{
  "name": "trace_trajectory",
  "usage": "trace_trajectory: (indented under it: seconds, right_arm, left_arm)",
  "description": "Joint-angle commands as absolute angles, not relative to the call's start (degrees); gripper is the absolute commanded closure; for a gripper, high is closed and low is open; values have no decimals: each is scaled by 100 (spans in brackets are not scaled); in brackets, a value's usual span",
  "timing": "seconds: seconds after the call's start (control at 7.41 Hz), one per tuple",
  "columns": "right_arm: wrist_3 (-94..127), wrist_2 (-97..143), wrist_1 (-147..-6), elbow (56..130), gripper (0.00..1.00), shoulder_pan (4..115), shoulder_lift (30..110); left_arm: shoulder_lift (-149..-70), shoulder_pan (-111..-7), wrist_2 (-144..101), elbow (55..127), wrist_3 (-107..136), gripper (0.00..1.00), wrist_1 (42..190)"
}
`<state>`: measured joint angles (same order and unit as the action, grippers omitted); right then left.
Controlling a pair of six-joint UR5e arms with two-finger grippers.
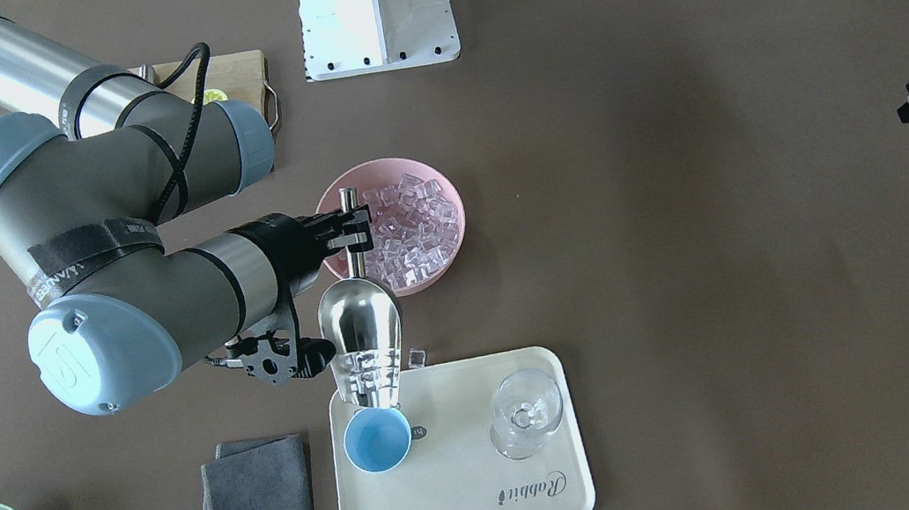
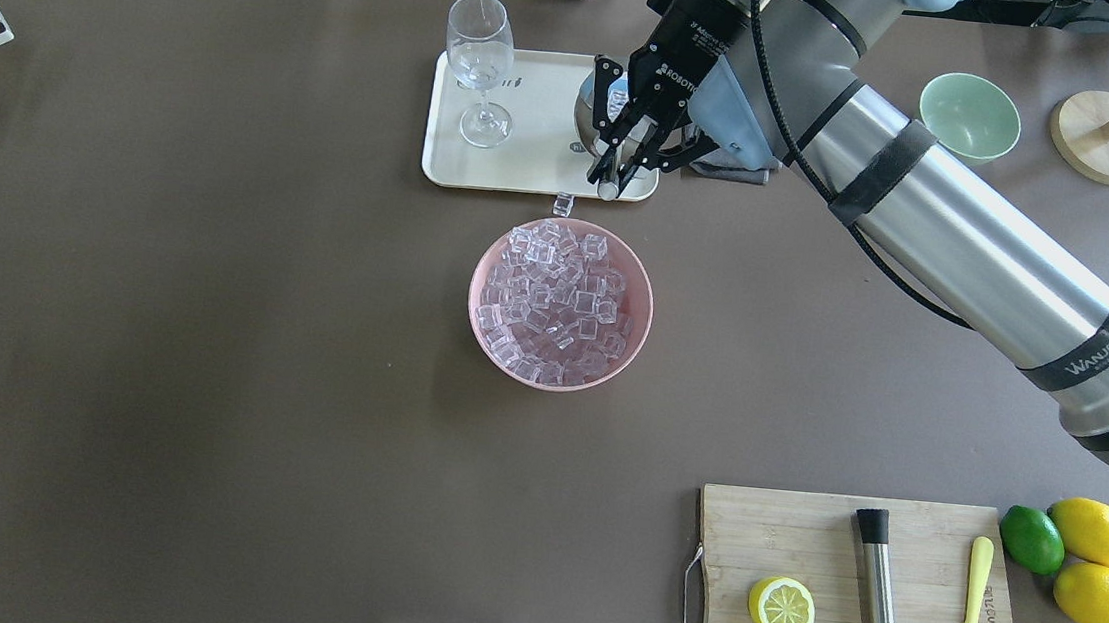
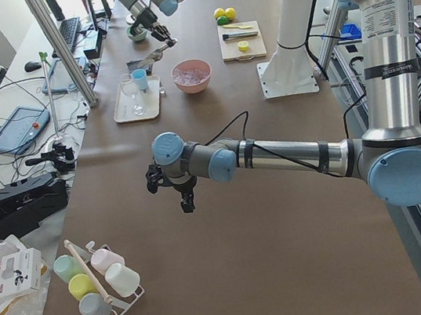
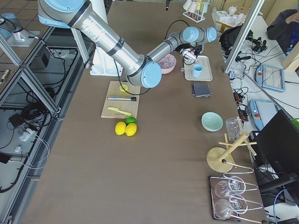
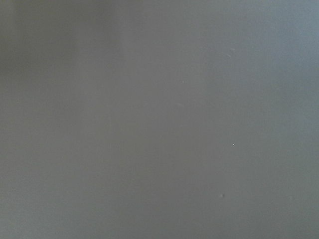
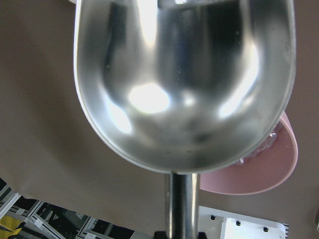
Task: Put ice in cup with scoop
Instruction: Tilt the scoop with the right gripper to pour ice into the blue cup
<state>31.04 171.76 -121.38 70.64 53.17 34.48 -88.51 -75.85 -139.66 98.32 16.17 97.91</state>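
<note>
Brown table: cream tray holds light-blue cup. Right gripper clamps scoop handle; trough tilted mouth-down over cup, ice at lip. Pouring step underway, likely; next move probably steeper tilt, lip kept over cup. Spare ice in pink bowl. Left gripper far off; fingers open.

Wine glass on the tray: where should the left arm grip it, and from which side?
Probably the thin stem, fingers level, approaching from the robot's left. The glass stands upright on the tray, its bowl wide and rounded, and the right gripper holding the scoop crowds the cup side.
</note>
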Motion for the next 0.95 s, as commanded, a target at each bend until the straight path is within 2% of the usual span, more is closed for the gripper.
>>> trace_trajectory:
  seconds: [0.0, 0.81]
  right_arm:
    - [3059, 17657, -12129, 7154, 100, 5326, 3630]
    - [3093, 17666, -11937, 7285, 100, 5335, 3814]
  left_arm:
    - [-8851, -7585, -13966, 9817, 1617, 1, 9791]
    - [-8851, -7585, -13966, 9809, 1617, 1, 9791]
